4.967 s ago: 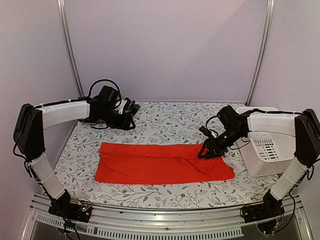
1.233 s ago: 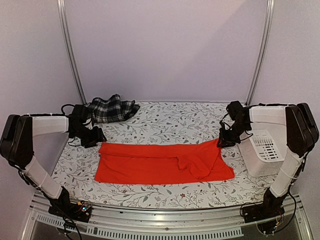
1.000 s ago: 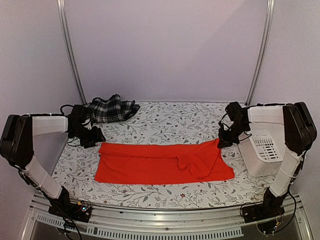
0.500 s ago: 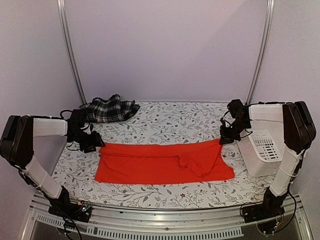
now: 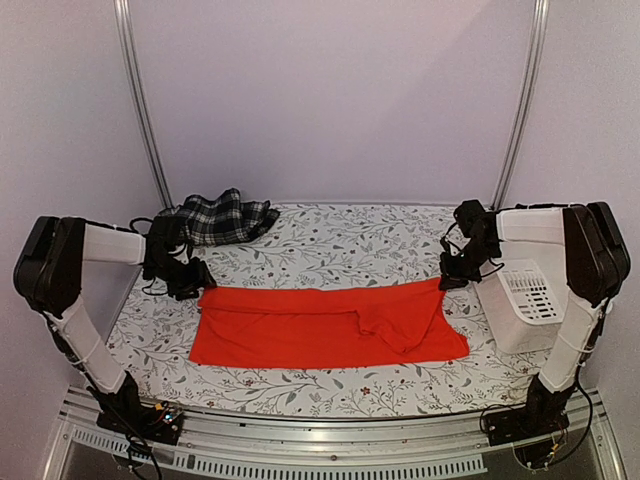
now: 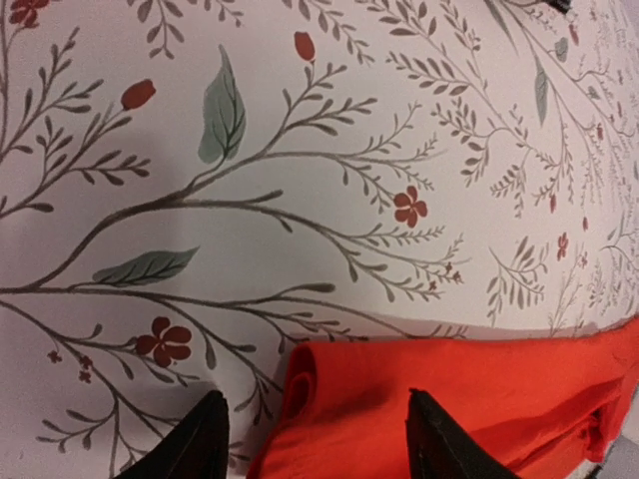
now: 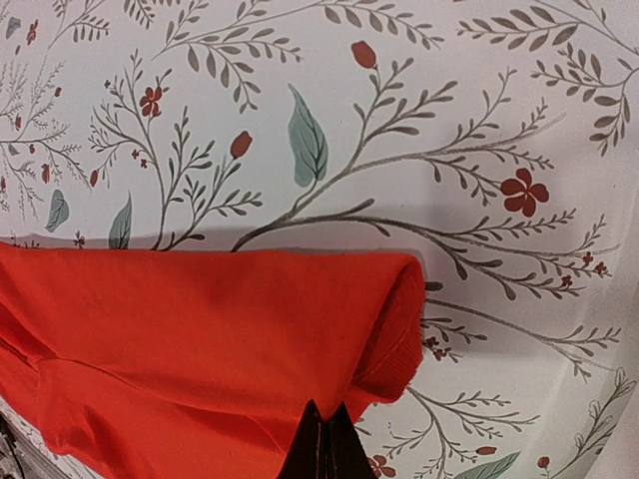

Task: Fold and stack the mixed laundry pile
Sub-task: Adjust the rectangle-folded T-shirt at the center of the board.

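Note:
The red shirt (image 5: 330,325) lies spread wide across the floral table cover (image 5: 340,245). The plaid garment (image 5: 220,218) sits crumpled at the back left. My left gripper (image 5: 193,284) is low at the shirt's back-left corner. In the left wrist view it (image 6: 318,441) is open, and the rolled corner of the red shirt (image 6: 469,399) lies between its fingertips (image 6: 205,434). My right gripper (image 5: 450,281) is at the shirt's back-right corner. In the right wrist view it (image 7: 324,439) is shut, pinching the red shirt (image 7: 200,339) beside its folded-over edge.
A white plastic basket (image 5: 528,300) stands at the right edge of the table, close to my right arm. Metal frame posts (image 5: 140,100) rise at both back corners in front of the plain wall.
The plaid garment now lies free at the back left. My left gripper has come forward to the shirt's back-left corner. The right gripper drew its corner back and right, then held still.

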